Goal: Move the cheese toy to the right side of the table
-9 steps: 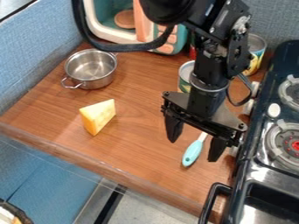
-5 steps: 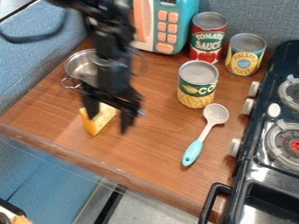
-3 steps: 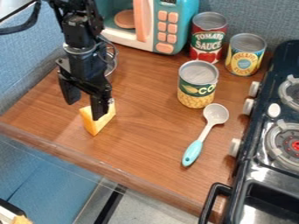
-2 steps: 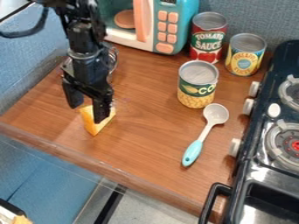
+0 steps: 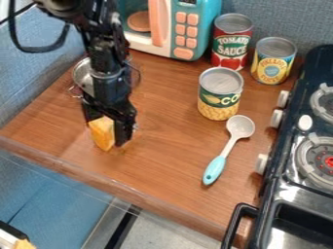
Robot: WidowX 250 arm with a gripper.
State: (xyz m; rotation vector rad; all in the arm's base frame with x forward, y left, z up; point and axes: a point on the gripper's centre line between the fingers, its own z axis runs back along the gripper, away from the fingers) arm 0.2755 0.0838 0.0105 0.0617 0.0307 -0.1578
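Note:
The gripper (image 5: 106,133) is low over the left part of the wooden counter, its fingers apart. One finger comes down at the right side of the yellow cheese wedge (image 5: 101,133); the other is at its upper left, with its tip hidden behind the wedge. The cheese stands on the counter near the front edge, partly covered by the gripper. Whether the fingers touch it, I cannot tell.
Behind the arm is a metal pot (image 5: 83,77). A toy microwave (image 5: 189,31), a red can (image 5: 231,44), a yellow can (image 5: 272,63) and a corn can (image 5: 220,97) stand farther back. A spoon (image 5: 222,158) lies left of the stove (image 5: 286,160).
From the right side, the gripper has swung left over the cheese, then come lower with its fingers beside the wedge. The cheese looks unmoved.

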